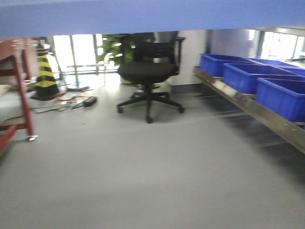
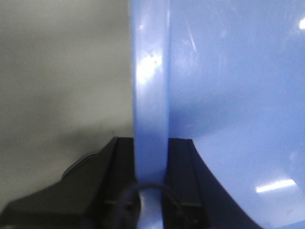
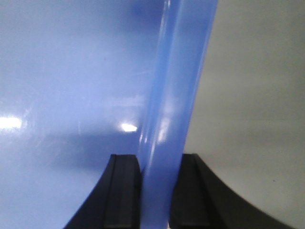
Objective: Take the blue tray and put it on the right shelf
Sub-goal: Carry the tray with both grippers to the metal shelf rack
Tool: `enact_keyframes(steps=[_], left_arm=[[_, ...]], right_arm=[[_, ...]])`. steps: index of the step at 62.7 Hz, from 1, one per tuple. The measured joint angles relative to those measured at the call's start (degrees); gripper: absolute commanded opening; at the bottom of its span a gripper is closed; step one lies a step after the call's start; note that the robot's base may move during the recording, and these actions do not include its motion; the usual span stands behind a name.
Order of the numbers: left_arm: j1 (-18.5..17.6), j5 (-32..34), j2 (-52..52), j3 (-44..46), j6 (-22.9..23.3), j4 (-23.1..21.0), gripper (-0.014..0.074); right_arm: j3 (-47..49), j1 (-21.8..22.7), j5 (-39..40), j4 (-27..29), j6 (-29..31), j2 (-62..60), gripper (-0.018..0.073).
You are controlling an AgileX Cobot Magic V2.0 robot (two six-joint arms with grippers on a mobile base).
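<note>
Grey floor (image 1: 143, 181) beneath mostly off-frame blue tray (image 1: 143, 14)

No legible text, labels, brands or numbers in any view, front view blurred, only sign-like marking the yellow-and-black hazard stripes on a cone (image 1: 45, 78) at far left, blue tray (image 2: 228, 95) surface plain in both wrist views
</note>
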State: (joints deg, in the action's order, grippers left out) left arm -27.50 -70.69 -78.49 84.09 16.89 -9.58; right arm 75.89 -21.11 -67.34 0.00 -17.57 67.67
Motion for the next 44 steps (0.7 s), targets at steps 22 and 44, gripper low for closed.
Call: enact_keyframes(steps=[22,44], left_arm=[[0.00,0.00,0.00,0.00,0.00,-0.02,-0.0048],[0.00,0.00,0.00,0.00,0.00,-0.13,-0.0048]], right_arm=[[0.00,0.00,0.00,0.00,0.00,0.00,0.0056],[0.00,0.00,0.00,0.00,0.00,0.00,0.0056]])
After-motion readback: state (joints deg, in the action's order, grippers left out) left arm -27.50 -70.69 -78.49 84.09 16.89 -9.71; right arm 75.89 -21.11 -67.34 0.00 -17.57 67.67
